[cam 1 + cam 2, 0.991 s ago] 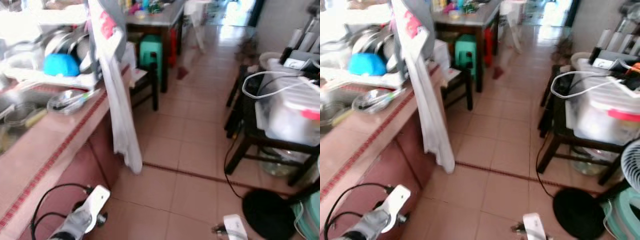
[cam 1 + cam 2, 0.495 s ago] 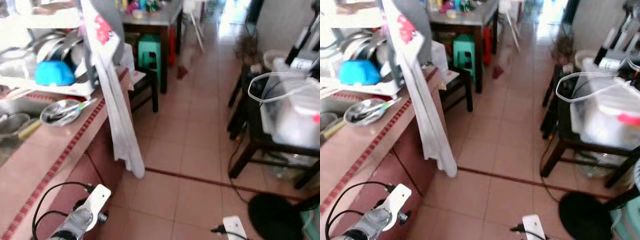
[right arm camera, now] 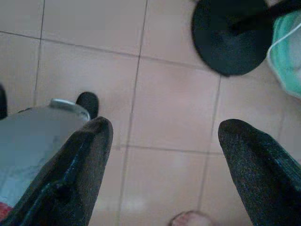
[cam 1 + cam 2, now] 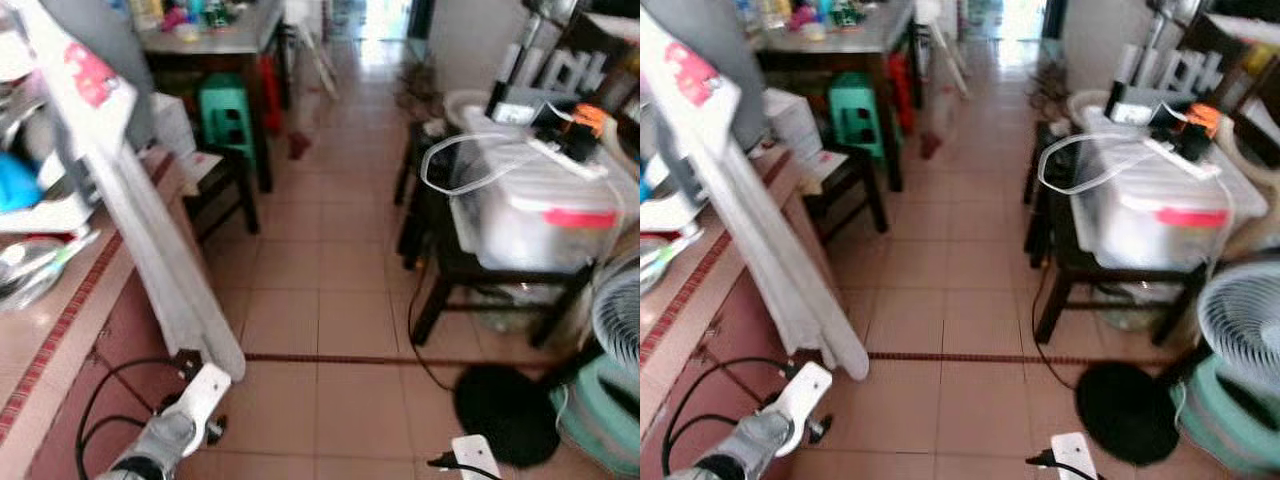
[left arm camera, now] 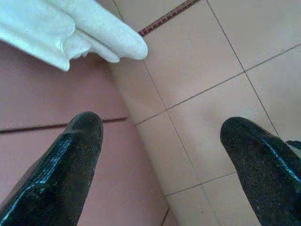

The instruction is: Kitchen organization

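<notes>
While both arms hang low over the tiled floor, neither holds anything: the left gripper has its fingers spread wide apart above the floor beside the base of the kitchen counter, and the right gripper also has its fingers spread, with bare tiles between them and the black fan base just beyond.

Kitchen things lie along the left edge of the scene. A metal bowl with a utensil in it sits near the front edge of the counter, a blue bowl rests in the white dish rack behind it, and a white cloth hangs over the counter's edge down toward the floor. Across the aisle, a clear storage bin stands on a dark stool.

How much organizing is done cannot be judged here: dishes stand racked, one bowl lies loose, and the task names no single item.
</notes>
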Robot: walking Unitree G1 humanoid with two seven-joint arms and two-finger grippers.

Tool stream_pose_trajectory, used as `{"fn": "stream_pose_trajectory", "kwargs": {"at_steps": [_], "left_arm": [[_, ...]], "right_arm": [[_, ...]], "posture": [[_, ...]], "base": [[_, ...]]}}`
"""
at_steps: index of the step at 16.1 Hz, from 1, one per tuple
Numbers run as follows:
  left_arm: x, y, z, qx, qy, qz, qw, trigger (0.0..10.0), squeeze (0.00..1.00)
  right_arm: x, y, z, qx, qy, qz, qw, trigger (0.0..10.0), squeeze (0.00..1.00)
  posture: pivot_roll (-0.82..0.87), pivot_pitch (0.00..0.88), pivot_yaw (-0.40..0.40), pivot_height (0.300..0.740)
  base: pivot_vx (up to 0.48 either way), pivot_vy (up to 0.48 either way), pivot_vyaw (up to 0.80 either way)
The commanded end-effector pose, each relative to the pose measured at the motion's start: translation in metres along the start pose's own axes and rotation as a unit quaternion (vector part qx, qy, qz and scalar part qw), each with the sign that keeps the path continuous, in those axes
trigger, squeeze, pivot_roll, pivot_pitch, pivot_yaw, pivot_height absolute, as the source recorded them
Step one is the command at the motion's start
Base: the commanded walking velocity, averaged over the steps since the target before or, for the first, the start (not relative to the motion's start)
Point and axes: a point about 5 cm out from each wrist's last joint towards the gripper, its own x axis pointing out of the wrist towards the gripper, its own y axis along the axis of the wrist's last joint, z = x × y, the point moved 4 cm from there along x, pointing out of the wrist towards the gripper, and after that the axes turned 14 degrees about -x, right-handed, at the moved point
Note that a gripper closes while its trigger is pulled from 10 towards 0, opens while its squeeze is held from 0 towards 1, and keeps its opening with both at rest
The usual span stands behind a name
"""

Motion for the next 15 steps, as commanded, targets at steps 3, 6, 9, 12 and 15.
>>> {"fn": "stream_pose_trajectory", "kwargs": {"at_steps": [3, 6, 9, 12, 15], "left_arm": [[0.000, 0.002, -0.003, 0.000, 0.005, 0.003, 1.000, 10.0, 0.00], [0.000, 0.002, -0.003, 0.001, 0.006, 0.003, 1.000, 10.0, 0.00], [0.000, 0.001, -0.004, 0.003, 0.006, 0.003, 1.000, 10.0, 0.00], [0.000, 0.000, -0.005, 0.012, 0.014, 0.001, 1.000, 10.0, 0.00], [-0.001, -0.011, -0.006, 0.017, 0.015, -0.027, 0.999, 10.0, 0.00]], "right_arm": [[0.000, 0.000, 0.006, 0.000, -0.007, 0.002, 1.000, 10.0, 0.00], [0.000, 0.000, 0.006, -0.002, -0.007, 0.002, 1.000, 10.0, 0.00], [0.000, 0.000, 0.005, -0.003, -0.007, 0.003, 1.000, 10.0, 0.00], [0.000, -0.002, 0.002, -0.013, -0.001, -0.001, 1.000, 10.0, 0.00], [0.000, -0.006, -0.002, -0.021, 0.009, -0.013, 1.000, 10.0, 0.00]], "posture": [[0.07, 0.000, 0.050, 0.740], [0.07, 0.000, 0.049, 0.740], [0.07, 0.000, 0.052, 0.740], [0.08, 0.000, 0.050, 0.740], [0.08, 0.000, 0.049, 0.740]], "base": [[0.000, 0.000, 0.00], [0.000, 0.000, 0.00], [0.000, 0.000, 0.00], [0.000, 0.000, 0.00], [0.000, 0.000, 0.00]]}}
